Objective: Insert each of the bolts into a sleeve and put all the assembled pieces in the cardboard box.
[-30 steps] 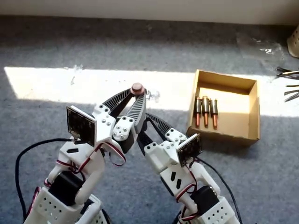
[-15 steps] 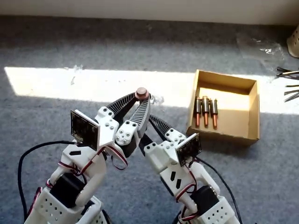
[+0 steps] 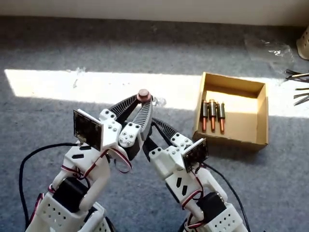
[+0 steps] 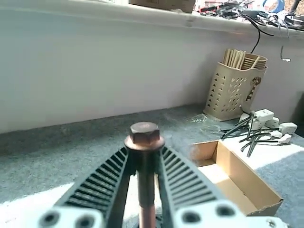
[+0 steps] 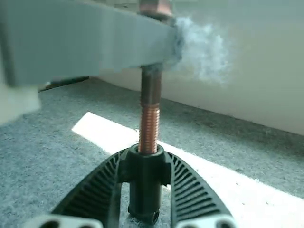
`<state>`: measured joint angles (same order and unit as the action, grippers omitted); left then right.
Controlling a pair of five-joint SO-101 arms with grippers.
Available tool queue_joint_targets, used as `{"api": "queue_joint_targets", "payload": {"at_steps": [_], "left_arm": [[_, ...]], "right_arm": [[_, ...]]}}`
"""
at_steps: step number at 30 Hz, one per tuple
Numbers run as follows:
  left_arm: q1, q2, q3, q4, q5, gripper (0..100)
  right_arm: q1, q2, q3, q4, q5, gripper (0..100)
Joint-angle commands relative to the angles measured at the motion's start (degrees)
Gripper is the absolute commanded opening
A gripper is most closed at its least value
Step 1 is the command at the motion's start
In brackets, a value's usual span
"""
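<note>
In the lower middle of the high view, my right tool is closed around the black sleeve and holds it upright; I cannot tell whether its lower end touches the grey carpeted bench. Just above it in the frame, my left tool is pinched narrow on the shank of the copper-coloured bolt, right under the flange, hex head up. From the right wrist camera I see the threaded end sitting in the sleeve's mouth, with a stretch of thread and bare shank exposed above it, so I judge the insertion begun but not seated. To finish it well I would keep the bolt in line with the bore and press straight down, with the right tool gripping firmly so the sleeve cannot tip. My left fingers will likely meet the sleeve before the bolt is home, so a regrip or a push on the head may be needed. A tuft of fluff clings beside the left finger. Farther right, the cardboard box holds three assembled pieces side by side.
</note>
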<state>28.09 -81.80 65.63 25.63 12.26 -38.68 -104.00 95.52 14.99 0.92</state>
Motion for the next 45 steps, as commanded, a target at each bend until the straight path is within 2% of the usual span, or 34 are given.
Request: {"api": "queue_joint_targets", "payload": {"at_steps": [1,14,33,38,45], "left_arm": [[-0.7,-1.0,-0.4,0.0,0.5,1],[-0.7,-1.0,5.7,-0.3,0.7,1],[-0.8,-1.1,6.1,2.4,0.5,1],[-0.8,-1.1,6.1,2.4,0.5,1],[-0.8,-1.1,6.1,2.4,0.4,1]], "right_arm": [[0.7,-1.2,4.1,-1.7,0.6,0.9],[0.7,-1.2,4.1,-1.6,0.6,0.9],[1.6,-1.2,4.0,-1.6,0.2,0.9],[2.7,-1.2,3.9,-1.7,-4.7,0.9],[4.7,-1.2,2.9,-1.6,-4.9,0.9]]}}
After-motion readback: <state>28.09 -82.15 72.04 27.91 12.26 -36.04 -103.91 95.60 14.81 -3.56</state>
